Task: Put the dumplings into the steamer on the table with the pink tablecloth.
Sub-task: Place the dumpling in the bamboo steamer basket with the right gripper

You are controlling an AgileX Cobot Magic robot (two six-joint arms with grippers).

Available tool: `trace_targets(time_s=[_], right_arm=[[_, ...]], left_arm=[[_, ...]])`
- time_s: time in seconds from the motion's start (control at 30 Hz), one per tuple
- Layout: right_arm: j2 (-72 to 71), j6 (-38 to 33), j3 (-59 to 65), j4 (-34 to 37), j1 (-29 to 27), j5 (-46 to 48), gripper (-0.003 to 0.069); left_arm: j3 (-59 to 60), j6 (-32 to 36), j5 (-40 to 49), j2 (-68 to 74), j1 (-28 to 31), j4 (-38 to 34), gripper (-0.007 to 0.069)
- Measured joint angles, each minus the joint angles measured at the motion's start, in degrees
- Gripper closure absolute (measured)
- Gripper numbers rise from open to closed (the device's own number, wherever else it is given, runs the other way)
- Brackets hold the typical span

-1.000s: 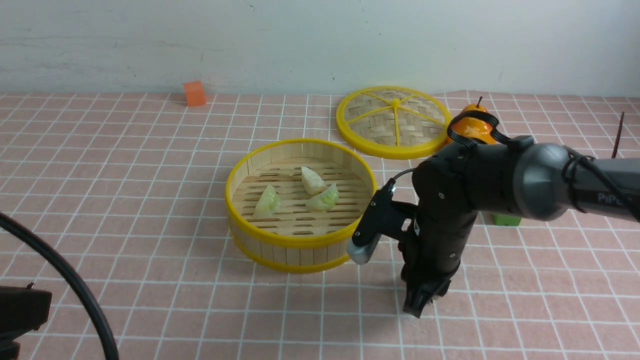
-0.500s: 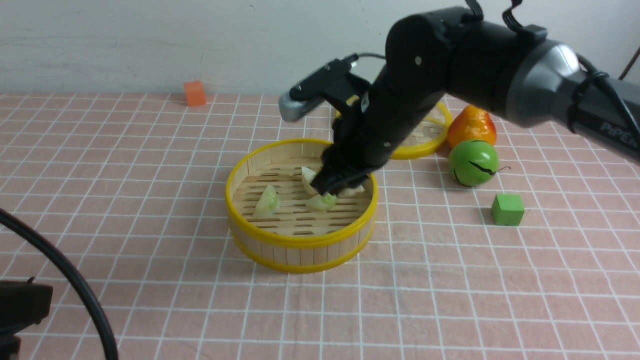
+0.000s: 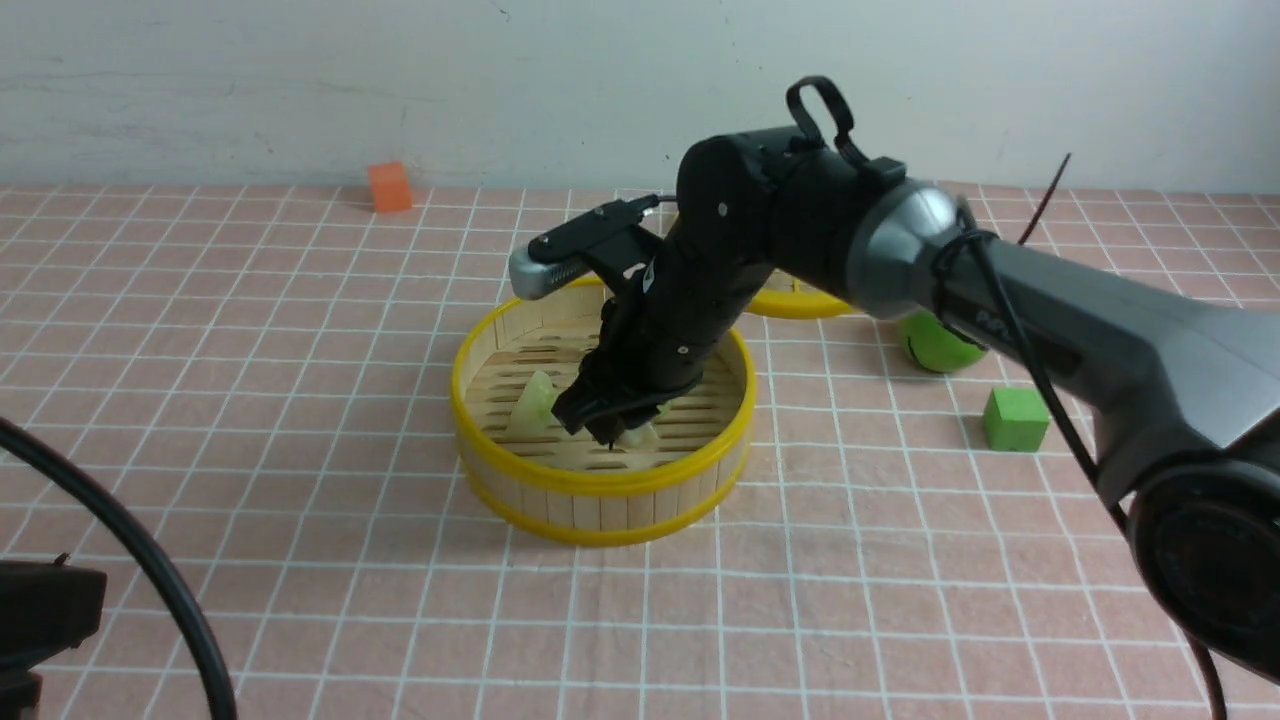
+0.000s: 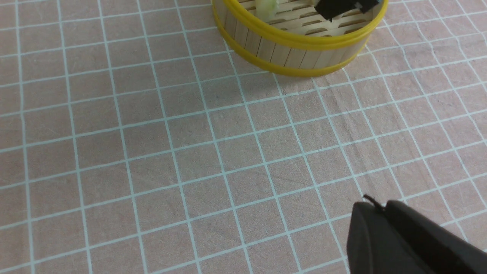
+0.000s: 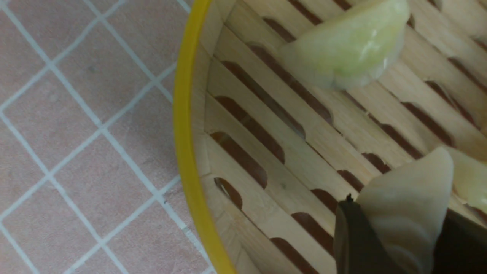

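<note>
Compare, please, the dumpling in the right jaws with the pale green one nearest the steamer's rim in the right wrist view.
The held dumpling is cream-white, whereas the green dumpling is a translucent pale green.
The held dumpling is gripped between the right jaws, above the slats; the green dumpling lies free on the steamer's slatted floor.
Both the held dumpling and the green dumpling are crescent-shaped.

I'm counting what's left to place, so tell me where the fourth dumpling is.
The cream-white dumpling is held in the right gripper, over the steamer's slatted floor, as the right wrist view shows.
</note>
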Motion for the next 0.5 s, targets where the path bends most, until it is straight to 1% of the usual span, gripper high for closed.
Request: trace_targets(time_s=[0.13,0.2,0.23,0.27,0.4,0.43,0.47,0.5], right_arm=[[1.1,0.0,-0.1,-0.4,0.0,-0.1,0.0463],[1.6,-0.1,-0.2,-0.7,0.0,-0.1,0.0447],[1.8,-0.6,-0.2,-0.9,0.0,-0.1,0.0405],[1.8,-0.7,-0.2,-1.1,0.0,-0.1,0.0381],[1.8,-1.1,-0.5,-2.5,0.0,0.1,0.0245],[1.8,-1.1,-0.6,-2.5,0.0,0.2,0.0239],[1.5,-1.2,-1.3,-2.9,0.0,1.3,0.0202],[1.3,-1.2,-2.3,-3.0,0.0,2.3,0.0188]], left_arm=[[0.0,0.0,0.0,0.0,0.0,0.0,0.0588],[0.0,0.0,0.0,0.0,0.0,0.0,0.0587],[0.0,0.0,0.1,0.0,0.0,0.0,0.0586],[0.0,0.0,0.1,0.0,0.0,0.0,0.0587],[0.0,0.0,1.0,0.0,0.0,0.0,0.0586],[0.0,0.0,1.1,0.0,0.0,0.0,0.0586],[0.0,0.0,1.6,0.0,0.0,0.1,0.0584],[0.0,-0.1,1.9,0.0,0.0,0.1,0.0582]])
